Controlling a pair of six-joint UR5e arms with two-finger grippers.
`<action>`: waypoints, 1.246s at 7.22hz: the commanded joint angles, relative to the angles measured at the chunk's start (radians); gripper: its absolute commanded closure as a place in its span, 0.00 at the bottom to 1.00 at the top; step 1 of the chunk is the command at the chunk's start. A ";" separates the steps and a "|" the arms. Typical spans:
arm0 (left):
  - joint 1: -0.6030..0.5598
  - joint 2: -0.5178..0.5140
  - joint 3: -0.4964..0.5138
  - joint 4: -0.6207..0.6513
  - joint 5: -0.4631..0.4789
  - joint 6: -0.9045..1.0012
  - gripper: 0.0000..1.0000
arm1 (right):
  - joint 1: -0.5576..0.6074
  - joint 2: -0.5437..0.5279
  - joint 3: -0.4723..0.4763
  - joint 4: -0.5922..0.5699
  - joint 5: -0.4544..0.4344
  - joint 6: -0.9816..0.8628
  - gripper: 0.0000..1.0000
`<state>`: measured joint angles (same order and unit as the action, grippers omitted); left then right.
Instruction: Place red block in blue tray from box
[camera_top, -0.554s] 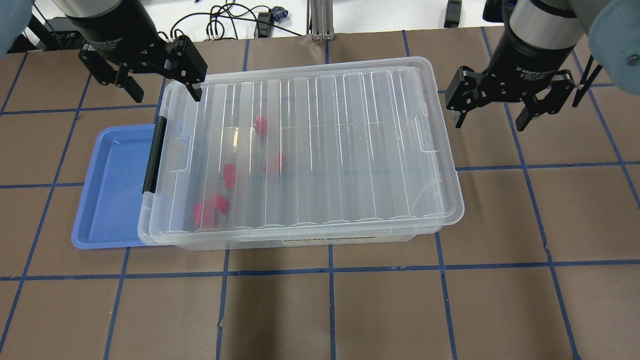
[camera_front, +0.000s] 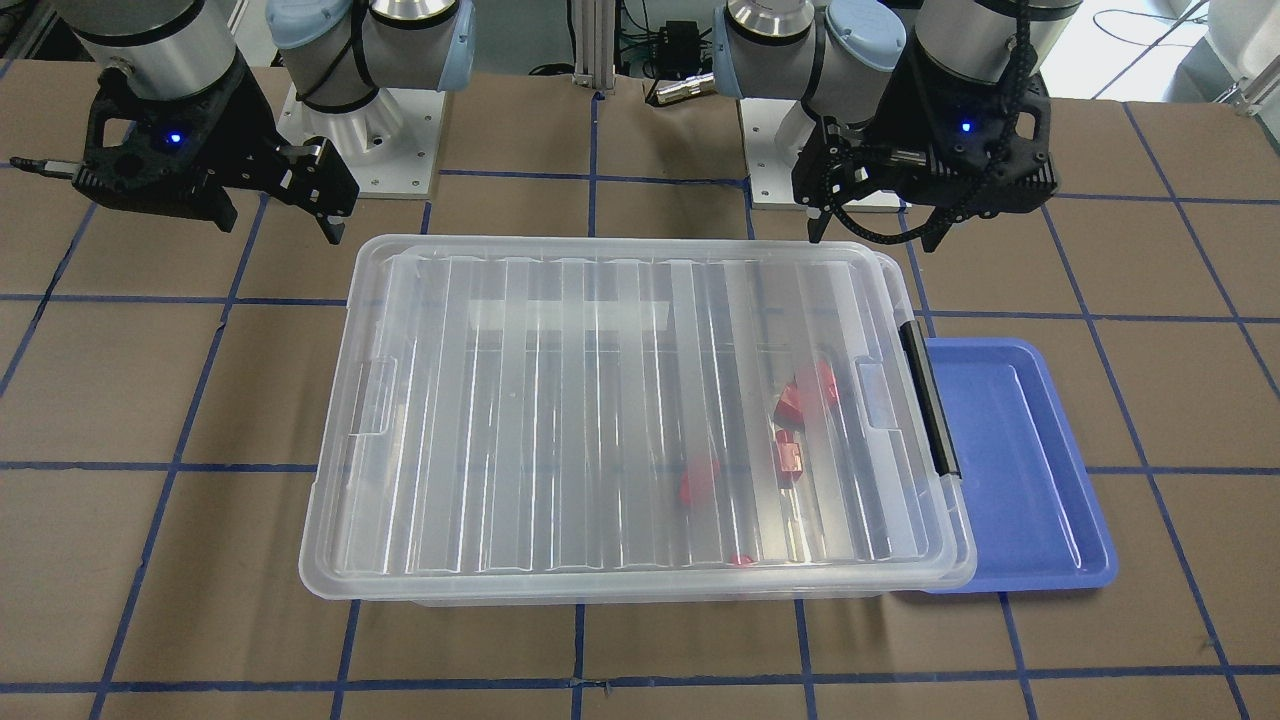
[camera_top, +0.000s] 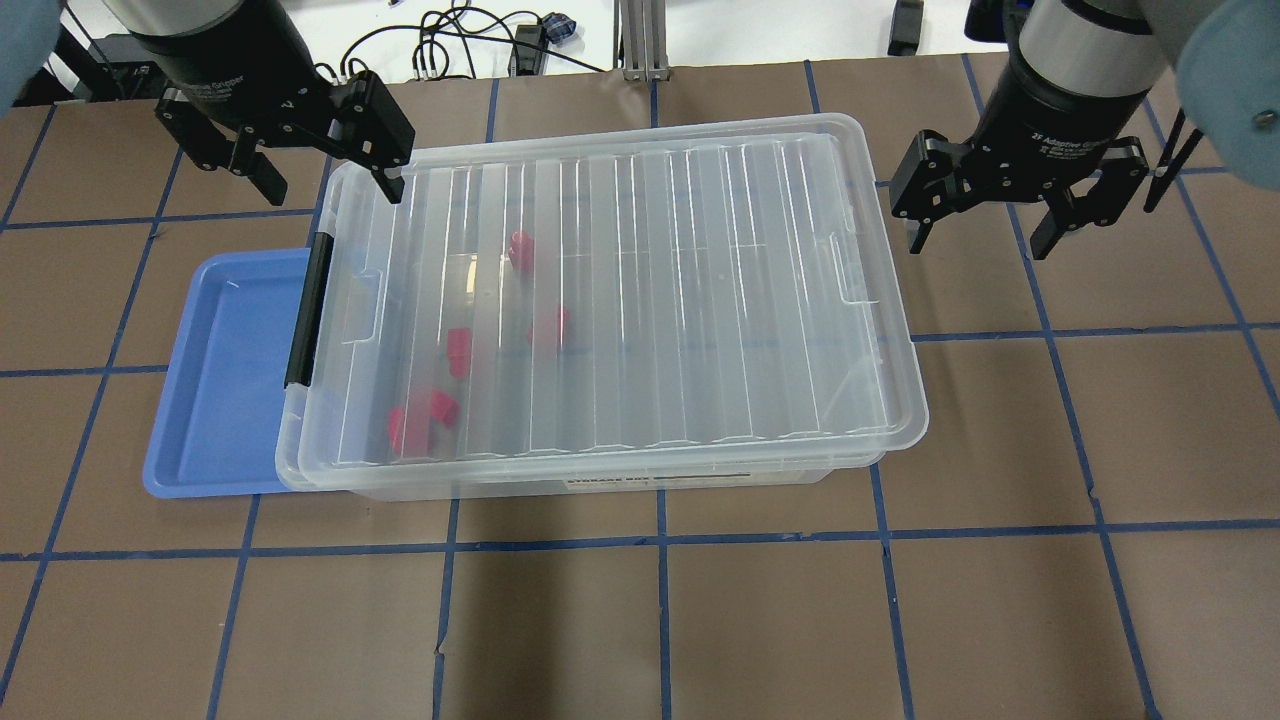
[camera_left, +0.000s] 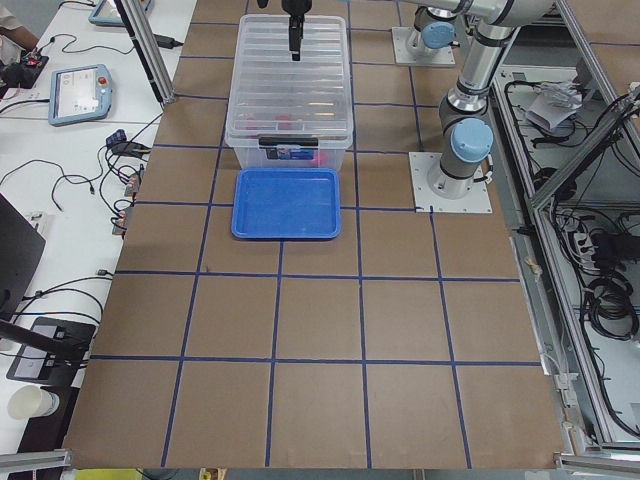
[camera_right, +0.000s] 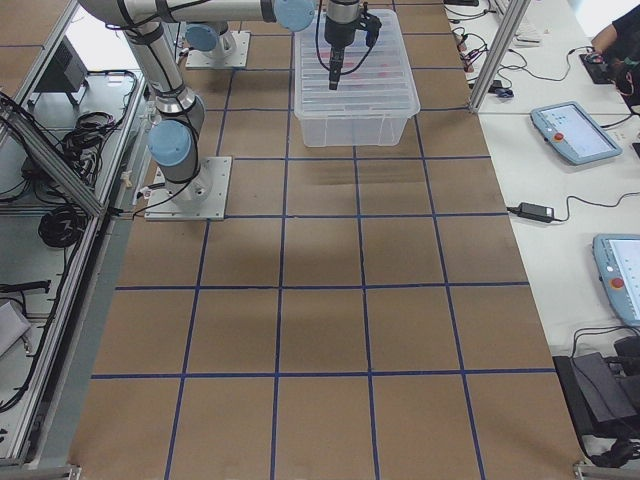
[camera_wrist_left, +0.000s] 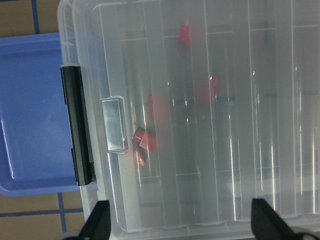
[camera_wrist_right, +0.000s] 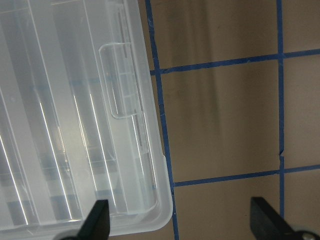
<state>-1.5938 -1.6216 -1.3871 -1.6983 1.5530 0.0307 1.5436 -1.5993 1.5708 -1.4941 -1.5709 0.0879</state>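
front view, box: clear box (camera_front: 620, 604) on the brown worktop (camera_front: 200, 620), ribbed lid (camera_front: 520, 420) on; blue tray (camera_front: 1010, 460) right against the end with the black latch bar (camera_front: 930, 400).
front view, red block: inside the box near the latch end (camera_front: 791, 457), seen through the lid, just beside a pair of red blocks (camera_front: 812, 390).
front view, block axis: long axis roughly parallel to the latch bar, small stub toward the robot's base; edges softened by the lid.
front view, left pincer: (camera_front: 875, 238) fingers apart, holding nothing, raised by the box's latch-end corner, well apart from the red block.
front view, right pincer: (camera_front: 278, 226) fingers apart, holding nothing, off the box's opposite end, far from the red block.
overhead view: red block lies lengthwise along the latch bar's direction, between the latch bar and the box's middle; both pincers spread and clear of the lid.
left wrist view: both fingertips spread at the bottom edge; red block shows as a blur under the lid, higher in the picture, within their span.
right wrist view: spread fingertips over the box's corner and bare worktop; red block out of view.
side views: box and tray too small to pick out the red block.
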 joint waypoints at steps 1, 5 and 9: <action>0.000 -0.001 0.002 0.000 -0.001 0.000 0.00 | 0.003 0.001 0.002 -0.026 -0.012 0.004 0.00; 0.000 0.000 -0.001 0.000 -0.001 0.000 0.00 | -0.002 0.140 0.017 -0.134 -0.011 0.007 0.00; 0.000 -0.004 -0.009 -0.001 0.008 -0.002 0.00 | -0.002 0.261 0.020 -0.241 -0.012 0.012 0.00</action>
<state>-1.5933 -1.6229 -1.3906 -1.6977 1.5547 0.0304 1.5417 -1.3684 1.5903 -1.7283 -1.5830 0.1049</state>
